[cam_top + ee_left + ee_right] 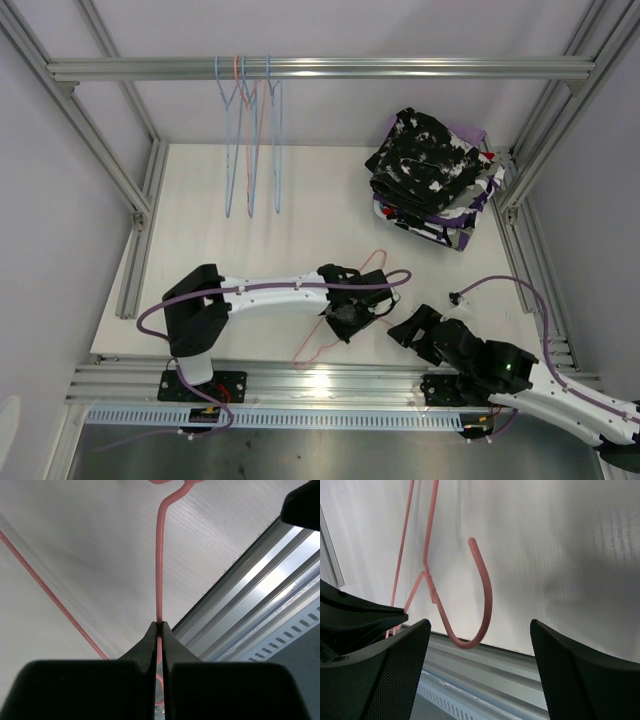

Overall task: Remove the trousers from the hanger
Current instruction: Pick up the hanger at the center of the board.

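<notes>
Left gripper point(159, 626) is clamped on the pink hanger point(159, 555) wire at the table's point(300, 190) near edge. Right gripper point(479, 630), jaws apart, faces the hook. Trousers point(430, 165) lie piled in the far right corner, well apart from the hanger and close against the frame point(540, 150).

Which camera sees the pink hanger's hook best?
The right wrist view: there the hook curves large, close and whole. The top view shows the pink hanger lying on the table, but small and thin. The left wrist view shows mostly its straight wire, pinched in the shut left gripper.
</notes>
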